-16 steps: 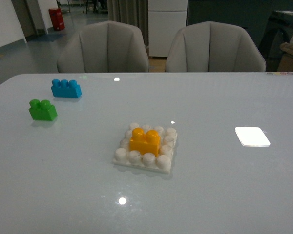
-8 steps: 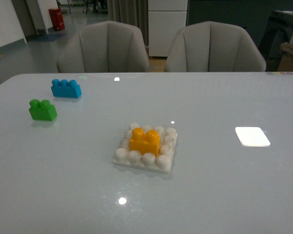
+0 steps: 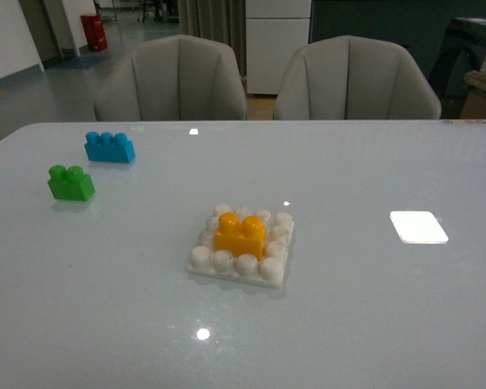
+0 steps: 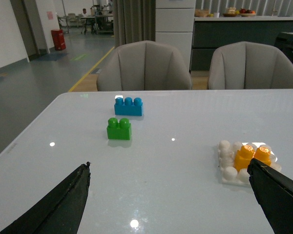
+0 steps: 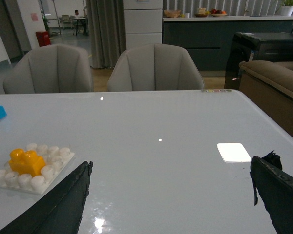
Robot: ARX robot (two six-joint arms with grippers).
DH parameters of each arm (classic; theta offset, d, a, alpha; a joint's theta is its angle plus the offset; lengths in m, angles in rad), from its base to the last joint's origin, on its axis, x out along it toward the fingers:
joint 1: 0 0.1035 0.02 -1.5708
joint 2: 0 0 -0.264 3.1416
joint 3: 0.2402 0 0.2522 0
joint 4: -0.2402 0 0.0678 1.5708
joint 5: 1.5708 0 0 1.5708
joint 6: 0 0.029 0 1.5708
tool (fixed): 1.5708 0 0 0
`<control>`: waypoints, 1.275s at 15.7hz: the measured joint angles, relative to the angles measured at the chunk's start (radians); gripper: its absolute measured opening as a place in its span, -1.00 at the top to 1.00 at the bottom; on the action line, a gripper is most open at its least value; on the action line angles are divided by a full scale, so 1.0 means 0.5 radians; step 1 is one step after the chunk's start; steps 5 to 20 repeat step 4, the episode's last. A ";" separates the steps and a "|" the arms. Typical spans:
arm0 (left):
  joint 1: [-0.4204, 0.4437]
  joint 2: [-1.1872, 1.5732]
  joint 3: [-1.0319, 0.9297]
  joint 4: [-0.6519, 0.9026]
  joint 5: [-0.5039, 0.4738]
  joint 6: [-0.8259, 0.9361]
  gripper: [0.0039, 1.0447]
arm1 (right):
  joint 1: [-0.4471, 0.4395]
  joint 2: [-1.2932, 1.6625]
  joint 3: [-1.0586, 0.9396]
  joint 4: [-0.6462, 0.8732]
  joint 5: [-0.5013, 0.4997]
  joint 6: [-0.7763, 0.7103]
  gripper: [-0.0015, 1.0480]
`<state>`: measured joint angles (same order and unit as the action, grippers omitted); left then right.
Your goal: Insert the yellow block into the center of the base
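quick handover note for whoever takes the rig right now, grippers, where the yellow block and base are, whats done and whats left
Left gripper: open, empty, above the table, clear of the bricks.
Right gripper: open, empty, also clear.
Yellow block sits on the base, among its middle studs; the base lies mid-table.
Green brick and blue brick stand apart, far left.
Done: the insert looks complete.
Left: at most confirm it is pressed fully down.

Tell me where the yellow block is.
Front view: the yellow block sits on the middle of the base, mid-table, right of the green brick.
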<state>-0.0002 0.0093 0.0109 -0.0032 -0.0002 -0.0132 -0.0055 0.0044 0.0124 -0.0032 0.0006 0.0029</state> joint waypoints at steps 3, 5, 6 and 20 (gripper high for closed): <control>0.000 0.000 0.000 0.000 0.001 0.000 -0.88 | 0.000 0.000 0.000 0.000 0.000 0.000 -0.88; 0.000 0.000 0.000 0.000 0.000 0.000 -0.88 | 0.000 0.000 0.000 0.000 0.000 0.000 -0.88; 0.000 0.000 0.000 0.000 0.000 0.000 -0.88 | 0.000 0.000 0.000 0.000 0.000 0.000 -0.88; 0.000 0.000 0.000 0.000 0.000 0.000 -0.88 | 0.000 0.000 0.000 0.000 0.000 0.000 -0.88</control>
